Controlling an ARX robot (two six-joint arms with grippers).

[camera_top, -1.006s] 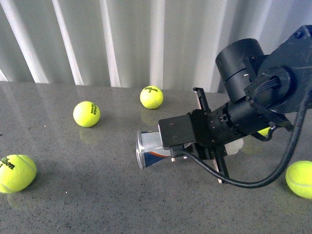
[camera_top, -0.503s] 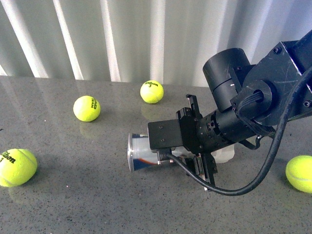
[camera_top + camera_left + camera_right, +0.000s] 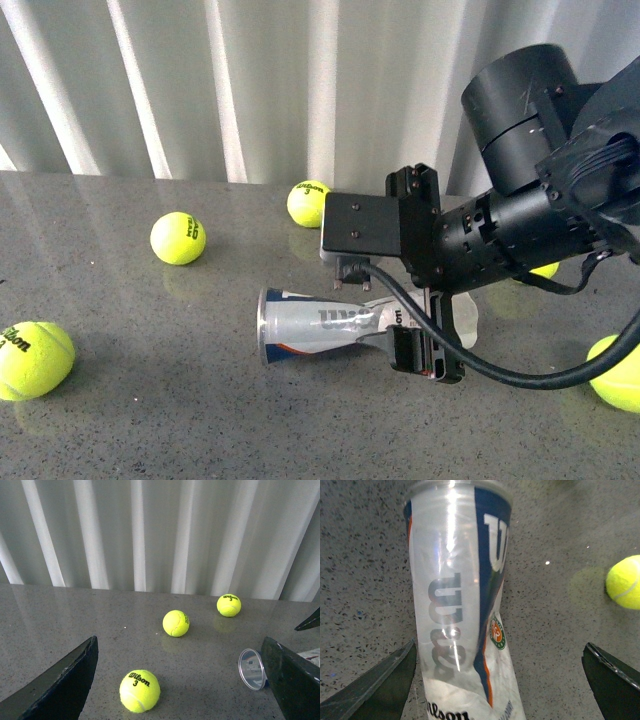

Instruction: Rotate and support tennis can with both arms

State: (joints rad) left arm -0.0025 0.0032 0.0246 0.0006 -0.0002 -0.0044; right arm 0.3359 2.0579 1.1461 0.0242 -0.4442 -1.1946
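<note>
Raised and drawn back since a second ago, the right gripper — more label bared on the can. Lying flat on the table, rim leftward, between wide-spread jaws, seemingly ungripped. Left gripper gaping too, holding nothing, off by the balls. Early days, by the look — no two-arm support yet; turning and bracing left.

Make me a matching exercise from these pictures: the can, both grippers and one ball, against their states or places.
1. tennis can
2. right gripper
3. left gripper
4. far ball

A. open, nothing in it
B. lying on its side
C. nearest the curtain
D. open, astride the can

Pairs: 1-B, 2-D, 3-A, 4-C
</note>
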